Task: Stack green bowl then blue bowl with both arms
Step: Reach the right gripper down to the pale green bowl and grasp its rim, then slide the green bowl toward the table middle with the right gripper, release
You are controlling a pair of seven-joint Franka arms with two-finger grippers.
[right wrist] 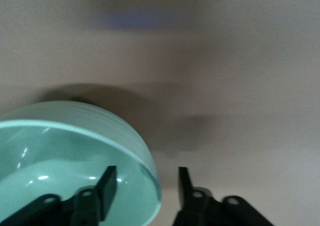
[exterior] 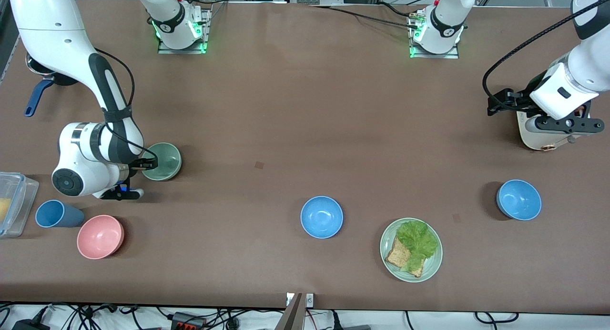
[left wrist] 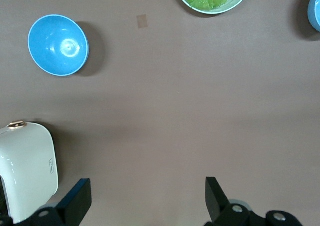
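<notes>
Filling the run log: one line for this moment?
right gripper: fingers astride green bowl rim, open | left gripper: open, waiting | blue bowl: untouched

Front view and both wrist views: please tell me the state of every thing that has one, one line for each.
green bowl: upright, on the table, rim between the right tool's fingers
right tool: open, straddling that rim
left tool: open, over bare table, waiting
middle blue bowl: upright, empty
other blue bowl: upright, empty
pink bowl: upright, empty
</notes>
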